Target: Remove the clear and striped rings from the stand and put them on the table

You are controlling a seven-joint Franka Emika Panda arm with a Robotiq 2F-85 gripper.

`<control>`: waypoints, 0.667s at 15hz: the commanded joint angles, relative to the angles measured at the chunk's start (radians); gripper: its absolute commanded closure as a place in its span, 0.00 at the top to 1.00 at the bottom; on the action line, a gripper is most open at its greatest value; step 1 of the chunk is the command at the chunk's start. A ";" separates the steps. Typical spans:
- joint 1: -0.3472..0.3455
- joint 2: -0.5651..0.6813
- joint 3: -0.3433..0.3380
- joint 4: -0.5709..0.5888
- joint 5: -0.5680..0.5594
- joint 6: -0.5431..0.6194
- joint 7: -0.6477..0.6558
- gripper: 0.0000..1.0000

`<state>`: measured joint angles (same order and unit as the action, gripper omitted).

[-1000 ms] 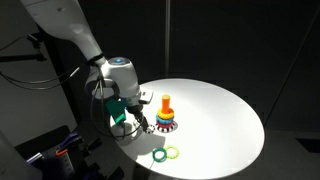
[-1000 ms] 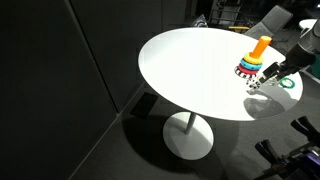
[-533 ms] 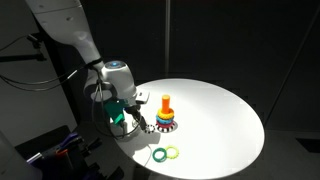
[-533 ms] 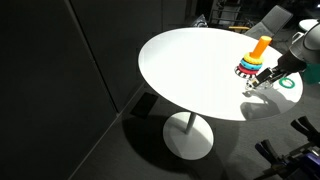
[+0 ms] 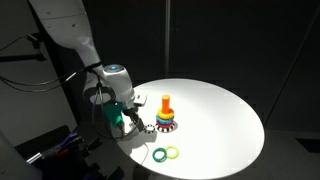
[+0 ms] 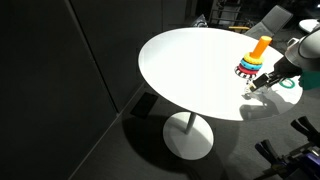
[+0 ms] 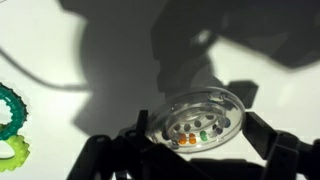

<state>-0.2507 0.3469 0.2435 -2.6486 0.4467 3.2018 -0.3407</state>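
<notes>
Wrist view: fingers [image 7: 268,138] pinched the clear ring [image 7: 200,118], off the stand [image 5: 166,112], near it above the tabletop [image 5: 225,110]; green rings [image 5: 166,153] lay near the stand.

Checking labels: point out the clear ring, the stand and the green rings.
clear ring [image 7: 195,133]: wrist view, beaded part
stand [image 5: 166,103]: in an exterior view, orange post
green rings [image 5: 167,153]: in an exterior view, where they meet

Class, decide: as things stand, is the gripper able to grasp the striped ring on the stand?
Probably not yet: the gripper is occupied, shut on the clear ring. The rings above also block the striped ring on the stand.
</notes>
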 commanded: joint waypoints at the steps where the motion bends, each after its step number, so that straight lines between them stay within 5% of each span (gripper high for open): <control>1: -0.011 0.005 0.005 -0.001 -0.010 0.002 -0.016 0.98; 10: 0.031 -0.033 -0.053 -0.013 -0.023 -0.084 -0.008 1.00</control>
<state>-0.2481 0.3559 0.2350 -2.6486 0.4432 3.1789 -0.3408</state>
